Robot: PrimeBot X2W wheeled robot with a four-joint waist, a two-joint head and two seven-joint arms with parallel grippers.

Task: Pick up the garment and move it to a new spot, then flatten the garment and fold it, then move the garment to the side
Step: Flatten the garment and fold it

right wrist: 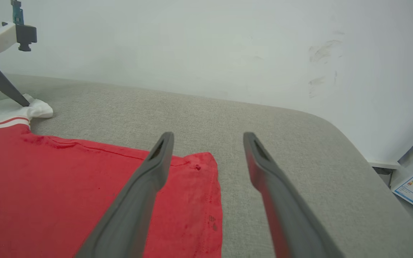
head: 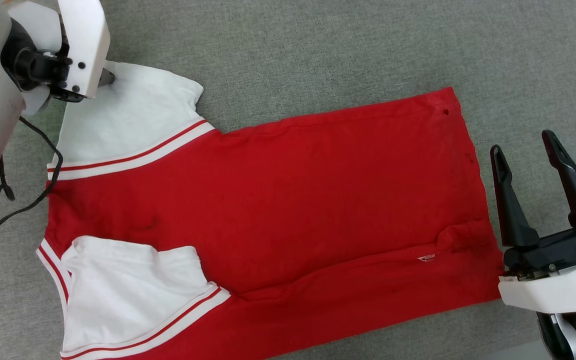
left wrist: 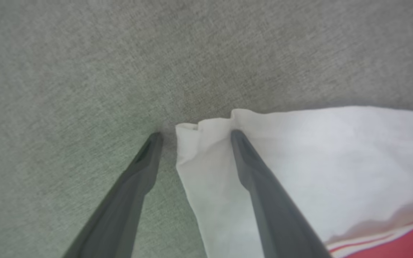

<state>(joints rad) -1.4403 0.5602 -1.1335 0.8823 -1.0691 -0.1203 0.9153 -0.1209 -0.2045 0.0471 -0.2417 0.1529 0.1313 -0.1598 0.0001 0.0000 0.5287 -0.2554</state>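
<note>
Over on the left, the left claw (left wrist: 196, 134) hangs spread, one finger tip down on the corner of the far white sleeve (head: 133, 115), the other over bare grey upholstery (head: 318, 45). The garment (head: 293, 190) lies flat across that upholstery, sleeves to the left, hem (head: 478, 165) to the right. Further right, the right claw (head: 523, 142) stands spread and empty, just beside the hem.

White casings (head: 85, 40), dark tapered fingers (head: 510, 200)
</note>
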